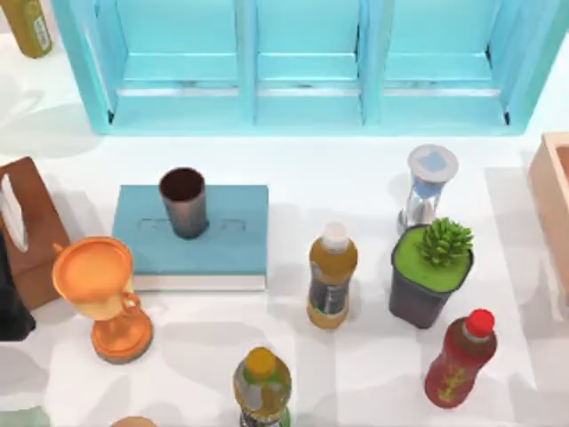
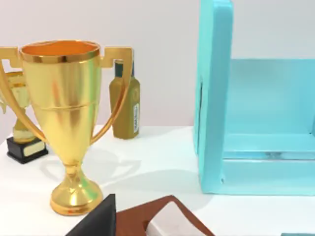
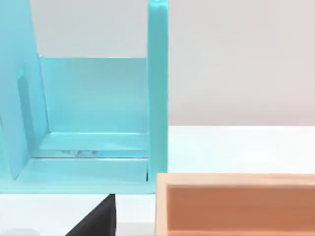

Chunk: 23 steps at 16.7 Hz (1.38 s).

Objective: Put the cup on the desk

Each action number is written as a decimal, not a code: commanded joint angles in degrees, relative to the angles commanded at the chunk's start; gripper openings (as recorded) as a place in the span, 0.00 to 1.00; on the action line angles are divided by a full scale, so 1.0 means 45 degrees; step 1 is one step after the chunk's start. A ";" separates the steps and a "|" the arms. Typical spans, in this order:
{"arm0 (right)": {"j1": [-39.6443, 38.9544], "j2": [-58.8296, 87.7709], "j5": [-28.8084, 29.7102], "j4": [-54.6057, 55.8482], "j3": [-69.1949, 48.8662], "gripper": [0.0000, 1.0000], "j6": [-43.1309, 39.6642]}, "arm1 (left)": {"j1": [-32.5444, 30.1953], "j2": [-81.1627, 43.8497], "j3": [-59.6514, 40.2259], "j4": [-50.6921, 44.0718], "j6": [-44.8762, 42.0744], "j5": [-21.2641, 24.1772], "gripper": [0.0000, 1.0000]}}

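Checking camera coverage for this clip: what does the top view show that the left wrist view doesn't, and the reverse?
Top view alone: the cup upright on the light-blue book, three bottles, a potted plant, an hourglass on the desk. Left wrist view alone: a small trophy on a black base. Shared: the turquoise shelf, the brown box, the olive bottle.

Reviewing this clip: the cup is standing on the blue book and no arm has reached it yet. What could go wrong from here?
1. The cup stands upright on the light-blue book, raised above the desk; dragging instead of lifting could tip it at the book's edge.
2. The orange trophy stands just left of the book, so a left-side approach might knock it.
3. The bottle with a white cap crowds the bare desk to the book's right, so a careless set-down could bump it.
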<state>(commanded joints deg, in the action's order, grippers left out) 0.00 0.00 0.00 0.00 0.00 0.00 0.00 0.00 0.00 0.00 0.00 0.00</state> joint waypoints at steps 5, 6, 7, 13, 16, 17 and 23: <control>-0.0461 0.0679 -0.0084 -0.0538 -0.0686 1.00 0.0234 | 0.0000 0.0000 0.0000 0.0000 0.0000 0.0000 1.00; -0.0784 0.1190 -0.0132 -0.0923 -0.1206 1.00 0.0409 | 0.0000 0.0000 0.0000 0.0000 0.0000 0.0000 1.00; -0.1159 0.1811 -0.0183 -0.1377 -0.1840 1.00 0.0618 | 0.0000 0.0000 0.0000 0.0000 0.0000 0.0000 1.00; -0.4305 0.7708 -0.0346 -0.5330 -0.8377 1.00 0.2606 | 0.0000 0.0000 0.0000 0.0000 0.0000 0.0000 1.00; -0.6104 1.1506 -0.0219 -0.7695 -1.2970 1.00 0.3914 | 0.0000 0.0000 0.0000 0.0000 0.0000 0.0000 1.00; -0.6694 1.2815 -0.0131 -0.8492 -1.4572 1.00 0.4376 | 0.0000 0.0000 0.0000 0.0000 0.0000 0.0000 1.00; -0.9822 2.0349 0.0839 -1.2990 -2.3451 1.00 0.7162 | 0.0000 0.0000 0.0000 0.0000 0.0000 0.0000 1.00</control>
<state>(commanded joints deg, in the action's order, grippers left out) -44.20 91.57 3.78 -58.45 -105.53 32.23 0.00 0.00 0.00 0.00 0.00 0.00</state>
